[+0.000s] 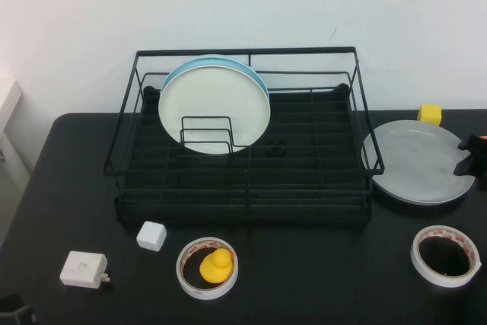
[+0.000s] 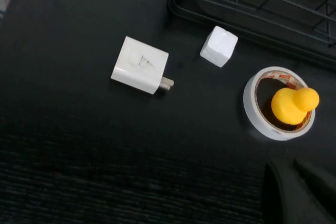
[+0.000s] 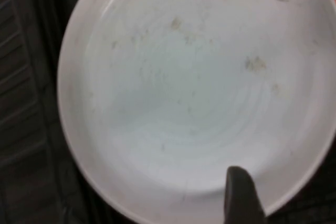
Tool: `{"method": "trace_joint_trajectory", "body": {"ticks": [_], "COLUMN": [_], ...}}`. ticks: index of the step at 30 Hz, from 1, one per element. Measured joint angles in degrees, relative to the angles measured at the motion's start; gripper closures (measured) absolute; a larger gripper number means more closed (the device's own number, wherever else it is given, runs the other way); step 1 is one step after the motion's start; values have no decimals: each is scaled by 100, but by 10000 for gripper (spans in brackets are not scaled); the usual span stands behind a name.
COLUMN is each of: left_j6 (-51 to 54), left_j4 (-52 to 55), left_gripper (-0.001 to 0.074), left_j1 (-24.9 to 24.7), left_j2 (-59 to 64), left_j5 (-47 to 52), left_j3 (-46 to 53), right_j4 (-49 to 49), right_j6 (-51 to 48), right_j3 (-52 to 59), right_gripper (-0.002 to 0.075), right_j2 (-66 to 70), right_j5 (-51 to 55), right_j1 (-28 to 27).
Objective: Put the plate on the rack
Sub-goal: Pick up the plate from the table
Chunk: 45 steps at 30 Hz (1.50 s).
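Observation:
The light-grey plate [image 1: 417, 161] lies on the black table to the right of the rack, its left rim against the rack's corner. It fills the right wrist view [image 3: 194, 93], with faint smudges. My right gripper [image 1: 464, 156] is at the plate's right rim, open, with one finger [image 3: 239, 195] over the plate's surface and the other out of that view. The black wire rack [image 1: 247, 188] stands mid-table and holds a cream-white plate [image 1: 214, 108] upright with a light blue plate [image 1: 257, 75] behind it. My left gripper [image 1: 11, 313] sits at the near left corner, shut and empty [image 2: 294, 187].
A white charger [image 1: 83, 269], a white cube [image 1: 151, 235] and a tape roll [image 1: 184, 270] holding a yellow duck [image 1: 216, 266] lie in front of the rack. Another tape roll [image 1: 446, 280] lies near right. A yellow block [image 1: 430, 113] is behind the grey plate.

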Motion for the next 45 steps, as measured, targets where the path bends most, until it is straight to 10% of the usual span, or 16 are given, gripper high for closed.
{"method": "trace_joint_trajectory", "body": {"ticks": [25,45], "left_j6": [45,129], "left_j4": [47,67], "left_gripper": [736,736], "left_j1": [0,0], "left_j2": [0,0], "left_j5": [-185,-280], "left_j3": [27,27], "right_j4": [249,-1920], "right_j6": [-34,1765], "right_j3": [-654,-656], "right_gripper": [362,411], "right_j2": [710,536], "right_j5": [332,258], "right_j1": [-10,-13]}}
